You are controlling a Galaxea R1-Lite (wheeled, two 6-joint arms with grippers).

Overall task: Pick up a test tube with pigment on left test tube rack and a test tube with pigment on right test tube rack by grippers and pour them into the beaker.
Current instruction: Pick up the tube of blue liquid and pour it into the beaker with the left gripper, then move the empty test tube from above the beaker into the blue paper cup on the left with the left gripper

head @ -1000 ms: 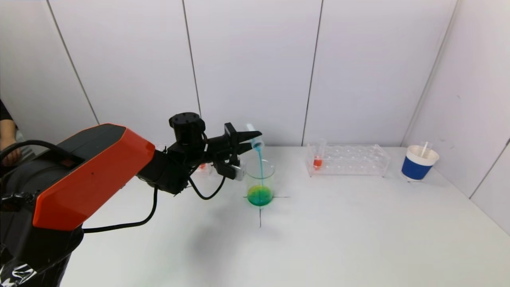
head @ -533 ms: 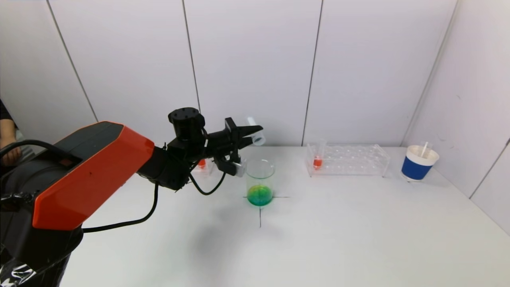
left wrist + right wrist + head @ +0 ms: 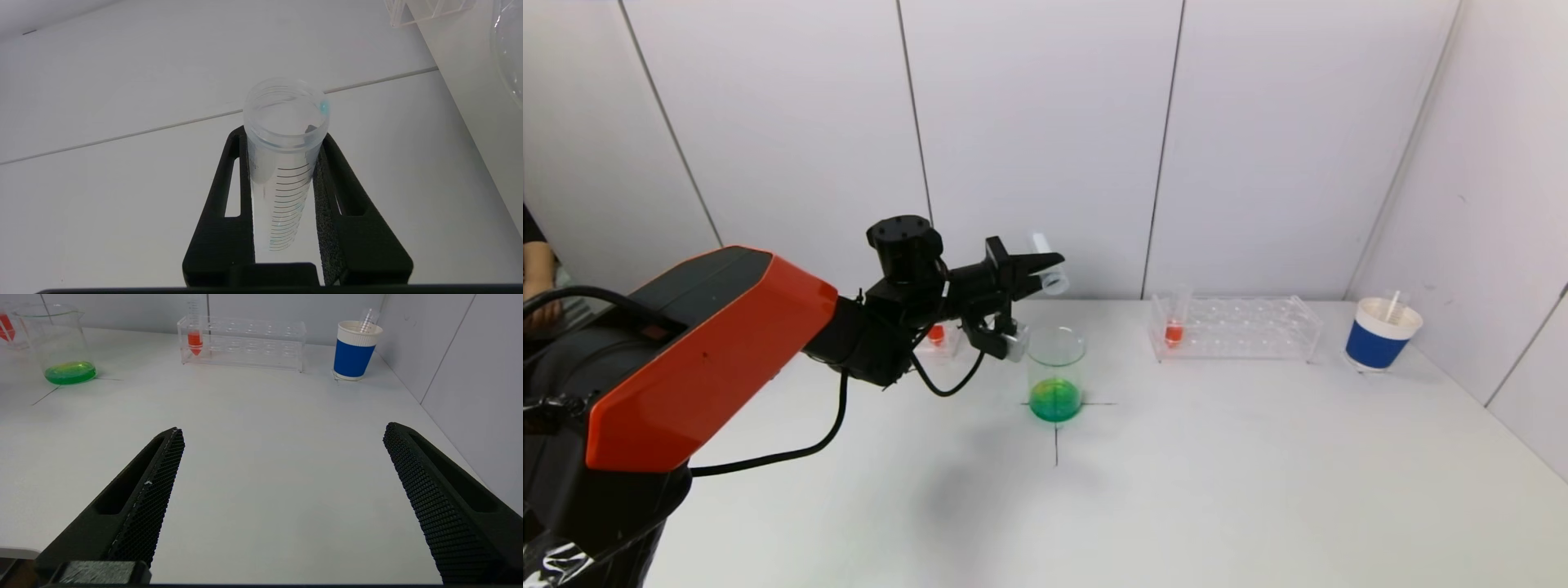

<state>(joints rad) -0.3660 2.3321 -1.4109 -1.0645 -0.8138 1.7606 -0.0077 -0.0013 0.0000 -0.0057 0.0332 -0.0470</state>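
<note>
Green liquid, bluish toward the bottom, sits in the base of the glass beaker (image 3: 1055,371), which stands on a black cross marked on the white tabletop (image 3: 1176,474); above and just behind its rim the left gripper (image 3: 1045,263) is clamped on a clear test tube (image 3: 1048,273), held tilted with its open mouth toward the right side and down. From the head view the tube looks drained; the left wrist view settles it, looking straight along the tube (image 3: 286,163) between the two black fingers (image 3: 229,212), showing printed graduation lines, a bare interior and one small blue drop clinging at the lip. The left test tube rack (image 3: 939,339) is mostly hidden behind the arm in the head view, only a red-filled tube showing; the right wrist view catches just a sliver of that red at its edge. The right test tube rack (image 3: 1235,327) stands well to the right of the beaker, a single tube of red pigment (image 3: 1174,331) upright in its leftmost slot; beyond it sits a blue and white paper cup (image 3: 1380,333). The right gripper (image 3: 282,490) does not appear from the head camera; its own wrist view shows it well above the bare tabletop, spread wide with nothing between the fingers, facing the rack (image 3: 243,343) and cup (image 3: 354,349).
</note>
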